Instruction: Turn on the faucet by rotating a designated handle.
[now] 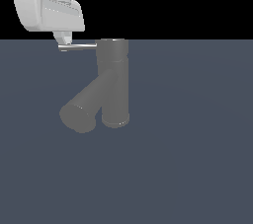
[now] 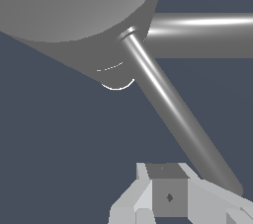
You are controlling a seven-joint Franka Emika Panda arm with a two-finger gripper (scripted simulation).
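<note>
1. The faucet [image 1: 115,82] is standing upright on the floor [image 1: 197,168], its spout [image 1: 86,104] slanting toward seven o'clock.
2. The handle [image 1: 79,46] is projecting toward nine o'clock from the cap.
3. The gripper [image 1: 63,40] is sitting at the handle's far tip.

Both renders were evenly and rather dimly lit, with flat shading and no cast shadows on the slate-blue floor [image 1: 188,168]. In the exterior view the far background was pure black. The white gripper [image 1: 63,39] was the brightest thing, softly shaded. The faucet [image 1: 114,82] looked matte and low in contrast. In the wrist view, bright streaks of glare ran along the handle [image 2: 173,114]. Edges were sharp but slightly jagged; no blur or distortion showed.
</note>
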